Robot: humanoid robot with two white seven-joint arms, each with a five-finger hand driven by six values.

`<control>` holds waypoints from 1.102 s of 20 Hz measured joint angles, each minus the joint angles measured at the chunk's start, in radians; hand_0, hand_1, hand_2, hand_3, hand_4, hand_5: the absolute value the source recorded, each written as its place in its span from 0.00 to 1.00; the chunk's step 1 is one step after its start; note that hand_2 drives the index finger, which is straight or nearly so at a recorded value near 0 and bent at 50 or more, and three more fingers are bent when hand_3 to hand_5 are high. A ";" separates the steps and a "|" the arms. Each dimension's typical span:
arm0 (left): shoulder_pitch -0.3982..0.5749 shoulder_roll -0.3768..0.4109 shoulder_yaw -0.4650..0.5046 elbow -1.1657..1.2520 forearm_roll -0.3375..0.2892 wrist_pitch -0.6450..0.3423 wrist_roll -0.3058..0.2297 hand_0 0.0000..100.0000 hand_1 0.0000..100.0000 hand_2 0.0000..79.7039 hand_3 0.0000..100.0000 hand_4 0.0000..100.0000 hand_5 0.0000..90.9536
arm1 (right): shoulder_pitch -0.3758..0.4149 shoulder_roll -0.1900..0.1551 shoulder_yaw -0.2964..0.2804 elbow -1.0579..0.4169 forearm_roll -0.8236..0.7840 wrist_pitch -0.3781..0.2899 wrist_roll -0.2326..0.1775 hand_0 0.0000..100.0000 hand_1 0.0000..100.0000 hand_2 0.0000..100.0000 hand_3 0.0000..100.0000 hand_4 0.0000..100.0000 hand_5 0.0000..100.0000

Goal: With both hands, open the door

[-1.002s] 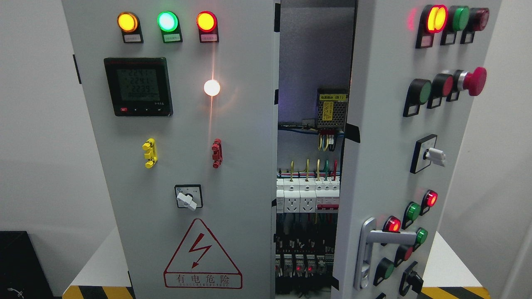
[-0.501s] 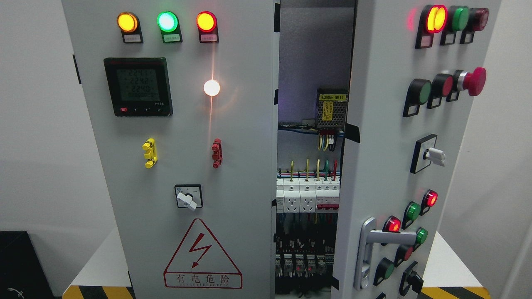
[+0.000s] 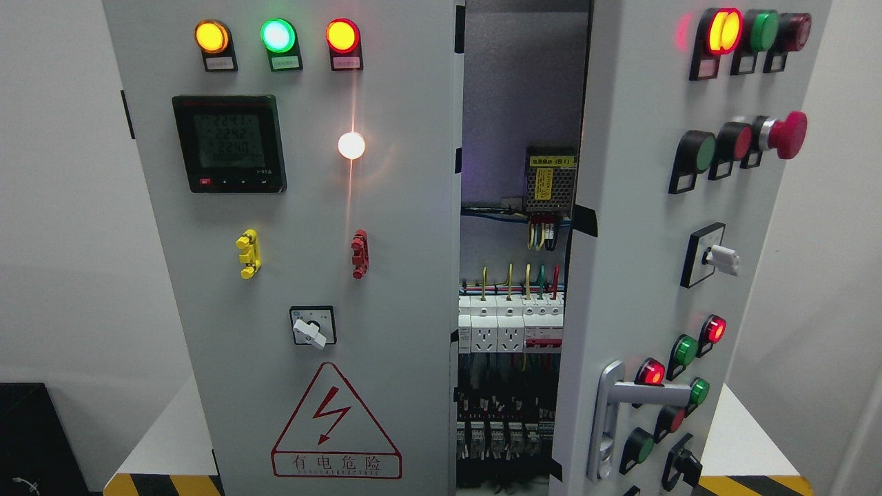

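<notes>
A grey electrical cabinet fills the head view. Its right door (image 3: 641,227) stands partly swung out toward me, carrying lit buttons, a red mushroom button (image 3: 785,134) and a silver lever handle (image 3: 620,413) low on its left edge. The left door (image 3: 400,227) is shut flat, with three lamps, a black meter (image 3: 229,143) and a warning triangle (image 3: 336,424). Through the gap between the doors I see wiring, breakers (image 3: 510,324) and a yellow-labelled power unit (image 3: 550,180). No hand or arm of mine shows anywhere.
The cabinet stands on a white table (image 3: 165,441) with a yellow-black striped front edge (image 3: 165,485). A black box (image 3: 34,441) sits at the lower left. Plain white walls lie on both sides.
</notes>
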 measured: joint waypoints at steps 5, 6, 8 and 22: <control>0.010 0.116 -0.040 -0.273 0.064 0.018 0.001 0.00 0.00 0.00 0.00 0.00 0.00 | 0.000 0.000 0.000 0.000 0.000 0.000 0.000 0.00 0.00 0.00 0.00 0.00 0.00; 0.005 0.139 -0.046 -0.325 0.078 0.018 0.001 0.00 0.00 0.00 0.00 0.00 0.00 | 0.000 0.000 0.000 0.000 0.000 0.000 0.000 0.00 0.00 0.00 0.00 0.00 0.00; -0.008 0.180 -0.057 -0.415 0.108 0.019 0.001 0.00 0.00 0.00 0.00 0.00 0.00 | 0.000 0.000 0.000 0.000 0.000 0.000 0.000 0.00 0.00 0.00 0.00 0.00 0.00; -0.367 0.445 -0.174 -0.823 0.437 0.025 0.004 0.00 0.00 0.00 0.00 0.00 0.00 | 0.000 0.000 0.000 0.000 0.000 0.000 0.000 0.00 0.00 0.00 0.00 0.00 0.00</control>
